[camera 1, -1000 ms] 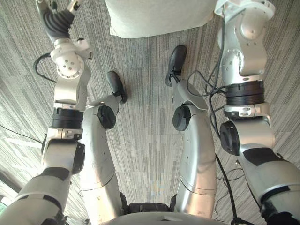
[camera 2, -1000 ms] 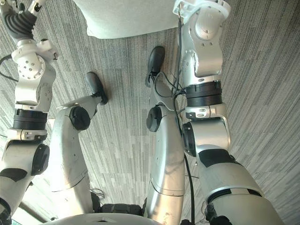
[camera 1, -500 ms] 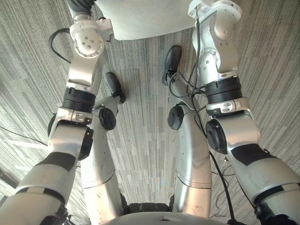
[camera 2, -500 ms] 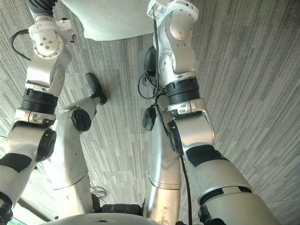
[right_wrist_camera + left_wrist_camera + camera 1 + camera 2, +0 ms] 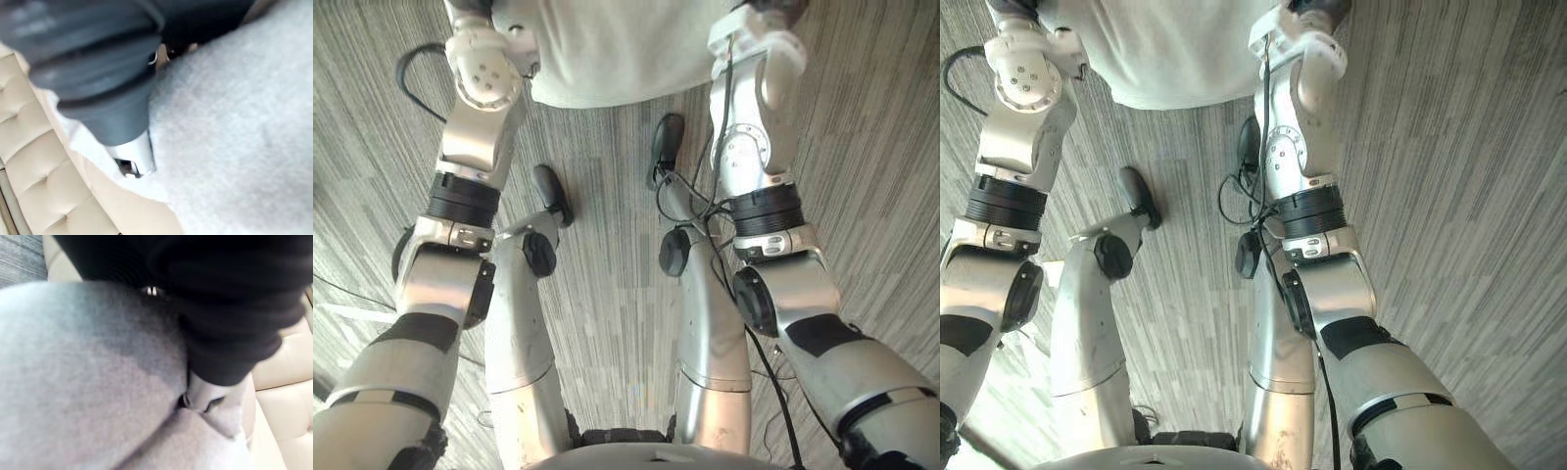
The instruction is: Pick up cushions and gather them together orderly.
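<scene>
— Where is the cushion?

— The pale grey cushion [image 5: 617, 49] lies at the far edge of the head views, straight ahead of the robot. One arm reaches to each of its sides, and the striped grey carpet [image 5: 871, 147] is beneath.

— What is it resting against?

— Both wrist views show a cream tufted sofa [image 5: 34, 161] right behind it. From the right wrist, the cushion's edge touches the sofa's padded surface. Whether it rests its full weight there or is being lifted cannot be told.

— What is the left hand doing?

— The left hand [image 5: 199, 394] is pressed against the cushion's side. Its dark cover lies on the fabric and one silver finger sinks into a fold. The other fingers are hidden, so it is unclear whether the hand is curled on the cloth or flat against it.

— And the right hand?

— The right hand [image 5: 134, 154] is at the opposite side. One silver finger shows at the cushion's edge, where cushion and sofa meet. The rest is buried behind the cover and the fabric, so its grip cannot be judged either.
</scene>
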Tool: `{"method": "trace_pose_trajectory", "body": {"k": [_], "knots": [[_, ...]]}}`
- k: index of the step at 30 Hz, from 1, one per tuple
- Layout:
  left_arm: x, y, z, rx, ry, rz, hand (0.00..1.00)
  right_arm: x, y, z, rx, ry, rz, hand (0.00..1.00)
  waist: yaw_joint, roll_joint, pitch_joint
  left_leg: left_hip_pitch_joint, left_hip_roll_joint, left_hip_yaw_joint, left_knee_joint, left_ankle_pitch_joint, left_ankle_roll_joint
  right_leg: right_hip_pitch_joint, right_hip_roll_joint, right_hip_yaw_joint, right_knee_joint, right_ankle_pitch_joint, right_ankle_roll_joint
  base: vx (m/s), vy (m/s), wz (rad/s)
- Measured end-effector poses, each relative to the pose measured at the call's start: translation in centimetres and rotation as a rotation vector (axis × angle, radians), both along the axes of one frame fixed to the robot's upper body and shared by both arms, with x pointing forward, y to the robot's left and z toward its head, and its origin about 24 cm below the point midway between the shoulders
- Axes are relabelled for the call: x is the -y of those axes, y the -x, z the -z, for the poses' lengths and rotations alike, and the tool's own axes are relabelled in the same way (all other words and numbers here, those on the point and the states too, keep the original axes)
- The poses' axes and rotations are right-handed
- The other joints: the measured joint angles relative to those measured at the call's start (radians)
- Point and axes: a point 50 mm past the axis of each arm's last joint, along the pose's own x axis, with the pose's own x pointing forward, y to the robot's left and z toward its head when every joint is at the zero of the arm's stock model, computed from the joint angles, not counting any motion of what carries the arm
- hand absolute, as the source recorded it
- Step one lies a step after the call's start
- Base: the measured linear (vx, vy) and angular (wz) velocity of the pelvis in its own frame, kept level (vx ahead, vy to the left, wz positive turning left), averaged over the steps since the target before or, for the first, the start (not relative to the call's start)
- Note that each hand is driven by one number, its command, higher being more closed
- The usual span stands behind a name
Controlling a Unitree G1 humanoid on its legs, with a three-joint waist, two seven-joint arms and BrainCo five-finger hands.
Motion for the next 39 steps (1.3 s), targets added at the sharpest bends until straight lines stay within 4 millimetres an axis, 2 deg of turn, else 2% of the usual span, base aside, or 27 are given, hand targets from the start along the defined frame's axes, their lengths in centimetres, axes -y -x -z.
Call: {"method": "trace_pose_trajectory", "body": {"k": [3, 9, 12, 15, 17, 18, 20, 24, 26, 27, 29, 31, 32, 34, 39], "knots": [[0.6, 0.5, 0.1, 0.020, 0.021, 0.042, 1.00, 0.4, -0.1, 0.8, -0.012, -0.015, 0.006, 1.00, 0.002, 0.000, -0.001, -0.002, -0.001, 0.000, 0.027, -0.009, -0.002, -0.015, -0.005, 0.009, 0.043, -0.024, 0.006, -0.07, -0.100, 0.05], [1.0, 1.8, 0.4, 0.075, 0.053, 0.090, 1.00, 0.9, 0.2, 2.1, -0.025, -0.028, 0.009, 1.00, 0.010, 0.000, -0.001, 0.000, 0.007, -0.005, 0.048, -0.017, -0.002, -0.015, -0.004, 0.012, 0.056, -0.031, 0.005, -0.08, -0.088, -0.04], [1.2, 2.5, 1.6, 0.084, 0.070, 0.115, 1.00, 1.2, 0.5, 3.3, -0.037, -0.022, 0.021, 1.00, 0.002, 0.001, -0.001, 0.037, 0.011, -0.022, 0.045, -0.012, -0.009, 0.039, -0.003, -0.007, 0.047, -0.026, 0.011, -0.07, -0.081, -0.04], [1.0, 3.3, 4.4, 0.056, 0.105, 0.133, 1.00, 1.2, 1.5, 4.8, -0.031, 0.000, 0.043, 1.00, -0.002, 0.001, -0.001, 0.132, 0.013, -0.024, 0.026, -0.017, -0.016, 0.137, 0.004, -0.010, 0.025, -0.030, 0.009, -0.04, -0.079, -0.02], [0.4, 4.1, 7.2, 0.021, 0.175, 0.140, 1.00, 0.6, 2.6, 6.1, -0.019, 0.041, 0.057, 1.00, -0.005, 0.000, -0.001, 0.232, 0.014, -0.016, -0.013, -0.018, -0.019, 0.235, 0.011, -0.010, -0.017, -0.032, 0.007, -0.03, -0.087, -0.02], [0.2, 4.4, 7.9, 0.009, 0.194, 0.143, 1.00, 0.4, 2.8, 6.5, -0.018, 0.052, 0.057, 1.00, -0.006, 0.000, -0.001, 0.260, 0.013, -0.011, -0.023, -0.019, -0.019, 0.261, 0.011, -0.010, -0.028, -0.033, 0.006, -0.02, -0.096, 0.00], [0.0, 5.6, 10.8, -0.050, 0.274, 0.156, 1.00, -0.2, 3.5, 8.2, -0.053, 0.081, 0.057, 1.00, -0.003, -0.001, -0.001, 0.391, 0.007, 0.008, -0.063, -0.027, -0.021, 0.375, 0.011, -0.004, -0.048, -0.043, 0.004, -0.01, -0.102, -0.02], [-0.3, 7.4, 13.9, -0.108, 0.346, 0.145, 1.00, -0.9, 4.6, 11.7, -0.125, 0.166, 0.080, 1.00, -0.003, -0.004, -0.020, 0.577, 0.003, 0.014, -0.121, -0.043, -0.037, 0.552, 0.014, -0.011, -0.092, -0.067, 0.011, 0.02, -0.093, 0.02], [-0.6, 8.0, 16.0, -0.174, 0.359, 0.121, 1.00, -1.1, 4.9, 14.2, -0.198, 0.200, 0.069, 1.00, -0.004, -0.007, -0.062, 0.665, -0.003, 0.017, -0.164, -0.047, -0.042, 0.634, 0.016, -0.015, -0.122, -0.083, 0.023, 0.08, -0.051, 0.01], [-1.1, 8.7, 17.6, -0.220, 0.369, 0.097, 1.00, -1.4, 5.4, 15.8, -0.238, 0.238, 0.054, 1.00, 0.000, -0.007, -0.083, 0.742, 0.002, 0.016, -0.213, -0.046, -0.043, 0.715, 0.023, -0.027, -0.154, -0.091, 0.022, 0.11, -0.024, -0.03], [-1.5, 9.5, 19.1, -0.265, 0.369, 0.083, 1.00, -1.5, 6.0, 17.7, -0.291, 0.257, 0.038, 1.00, -0.001, -0.019, -0.092, 0.840, -0.005, 0.022, -0.221, -0.056, -0.063, 0.794, 0.013, -0.034, -0.123, -0.122, 0.010, 0.15, -0.019, 0.04], [-2.3, 11.2, 21.1, -0.328, 0.381, 0.057, 1.00, -1.7, 6.9, 20.1, -0.367, 0.290, 0.001, 1.00, 0.010, -0.026, -0.160, 0.939, -0.001, 0.022, -0.255, -0.071, -0.076, 0.879, 0.025, -0.036, -0.133, -0.154, 0.016, 0.20, -0.027, -0.03], [-2.4, 11.5, 21.4, -0.336, 0.381, 0.056, 1.00, -1.7, 7.2, 20.5, -0.378, 0.295, -0.007, 1.00, 0.011, -0.028, -0.171, 0.964, -0.002, 0.027, -0.269, -0.074, -0.081, 0.904, 0.028, -0.036, -0.143, -0.159, 0.018, 0.18, -0.015, -0.04], [-2.8, 12.9, 22.4, -0.362, 0.385, 0.050, 1.00, -1.6, 8.5, 21.8, -0.413, 0.307, -0.037, 1.00, 0.016, -0.034, -0.196, 1.097, -0.002, 0.052, -0.337, -0.073, -0.086, 1.020, 0.036, -0.034, -0.191, -0.167, 0.019, 0.15, 0.000, -0.09], [-2.9, 14.3, 24.2, -0.428, 0.390, 0.067, 1.00, -1.0, 9.9, 23.3, -0.448, 0.321, -0.059, 1.00, 0.008, -0.045, -0.314, 1.242, -0.017, 0.082, -0.471, -0.045, -0.101, 1.151, 0.049, -0.030, -0.308, -0.149, 0.022, 0.18, 0.026, -0.06]]}}
